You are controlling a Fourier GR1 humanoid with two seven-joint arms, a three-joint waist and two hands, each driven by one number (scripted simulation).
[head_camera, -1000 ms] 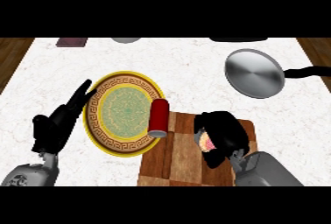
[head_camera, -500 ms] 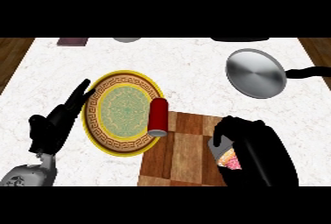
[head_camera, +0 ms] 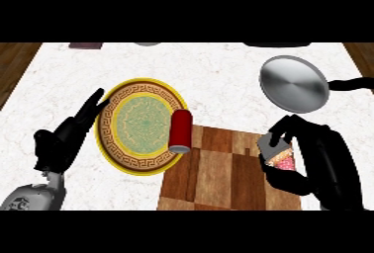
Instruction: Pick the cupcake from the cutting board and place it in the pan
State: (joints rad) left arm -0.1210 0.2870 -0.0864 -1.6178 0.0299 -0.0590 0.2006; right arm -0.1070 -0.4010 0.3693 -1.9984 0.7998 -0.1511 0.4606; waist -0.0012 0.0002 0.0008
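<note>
Cupcake (head_camera: 282, 159) sits in your right hand (head_camera: 310, 158), fingers curled around it, above the board (head_camera: 219, 173), near the pan (head_camera: 294, 84). Your left hand (head_camera: 66, 141) rests open, fingers straight, beside the plate (head_camera: 142, 123).

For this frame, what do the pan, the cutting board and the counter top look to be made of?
Pan: seemingly bare metal, grey with a soft brushed sheen, and a black handle. Cutting board: wood, brown blocks in a checker pattern with visible grain. Counter top: probably marble or similar stone, white with faint grey veining.
</note>
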